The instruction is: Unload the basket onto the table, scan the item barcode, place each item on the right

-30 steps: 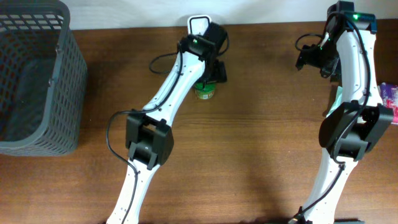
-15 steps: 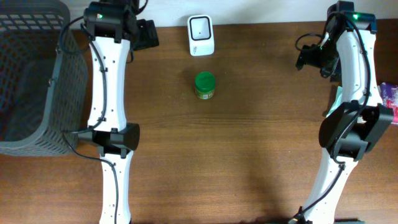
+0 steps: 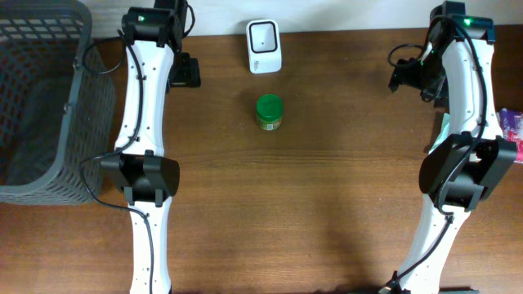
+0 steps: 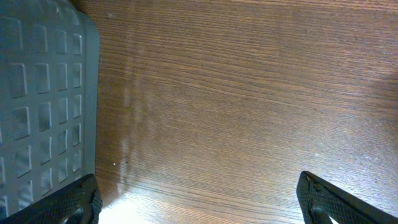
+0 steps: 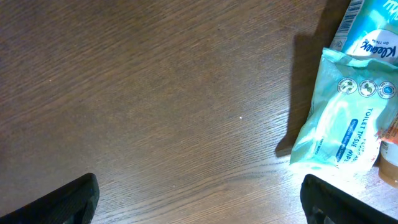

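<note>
Jar (image 3: 269, 113) — well apart from left hand (image 3: 185, 72)

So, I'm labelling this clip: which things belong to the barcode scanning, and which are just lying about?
Job: small green-lidded jar; white box-shaped scanner.
Lying about: grey plastic mesh basket; pale teal wipes packet; purple packet.

Dark brown wood table (image 3: 327, 204), grain running left to right, fills nearly whole overhead view. Thin strip of white wall (image 3: 351, 12) along far edge. Grey mesh basket (image 3: 91, 114) stands on table at left edge. Light soft, from above; pale glare on wood in wrist views. Floor, windows not visible.
</note>
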